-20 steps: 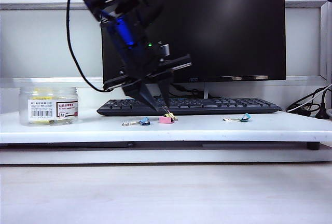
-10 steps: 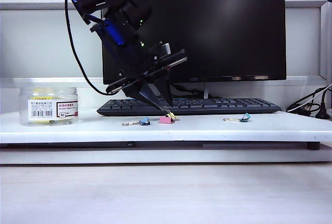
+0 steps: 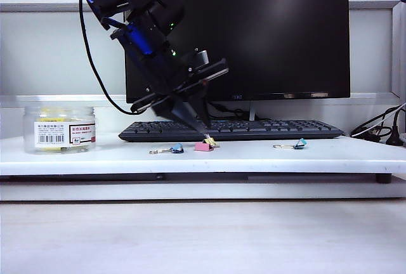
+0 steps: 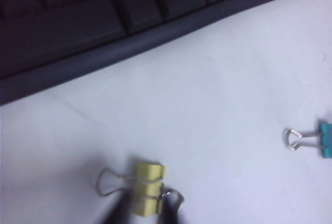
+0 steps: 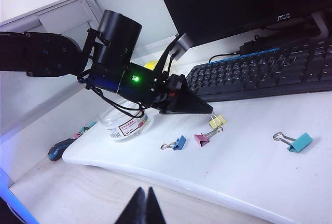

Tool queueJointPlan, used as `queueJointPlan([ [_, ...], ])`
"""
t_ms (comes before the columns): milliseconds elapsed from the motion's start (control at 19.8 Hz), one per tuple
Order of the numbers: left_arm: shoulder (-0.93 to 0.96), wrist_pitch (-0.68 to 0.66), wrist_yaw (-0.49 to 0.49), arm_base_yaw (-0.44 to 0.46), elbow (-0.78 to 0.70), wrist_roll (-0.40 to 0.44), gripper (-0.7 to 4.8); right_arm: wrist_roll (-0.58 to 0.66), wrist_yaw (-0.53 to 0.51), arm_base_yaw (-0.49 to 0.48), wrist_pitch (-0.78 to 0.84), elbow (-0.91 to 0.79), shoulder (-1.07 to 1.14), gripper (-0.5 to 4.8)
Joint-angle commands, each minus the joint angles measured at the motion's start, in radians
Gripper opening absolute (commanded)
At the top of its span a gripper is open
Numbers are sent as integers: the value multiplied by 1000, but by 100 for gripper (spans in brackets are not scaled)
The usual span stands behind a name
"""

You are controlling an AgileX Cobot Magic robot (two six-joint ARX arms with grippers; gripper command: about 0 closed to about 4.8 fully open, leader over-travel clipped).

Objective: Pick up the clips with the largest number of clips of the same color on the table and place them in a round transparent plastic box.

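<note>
Left pincer (image 5: 212, 113) closing on yellow clip (image 4: 147, 189), pink clip (image 5: 201, 139) beside; right pincer (image 5: 144, 207) together.

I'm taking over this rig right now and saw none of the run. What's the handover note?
Left claw: at the yellow clip in front of the keyboard, fingertips either side; grip unconfirmed.
Right claw: shut, empty, parked away from the work.
Round transparent plastic box: at the table's left end, something yellow inside.
Done: apparently some yellow clips boxed.
Left: grasp, lift and box this one.
</note>
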Motion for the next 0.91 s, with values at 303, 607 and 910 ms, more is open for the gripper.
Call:
queueJointPlan([
  [303,1,13,5,-2,4,-10,50,1,1,0,18,5,0,-6],
  [607,18,22,5,-3,4,-14,24,1,1,0,18,5,0,-6],
  [910,42,33,21,-10,4,-37,-6,1,1,0,18,5,0,-6],
])
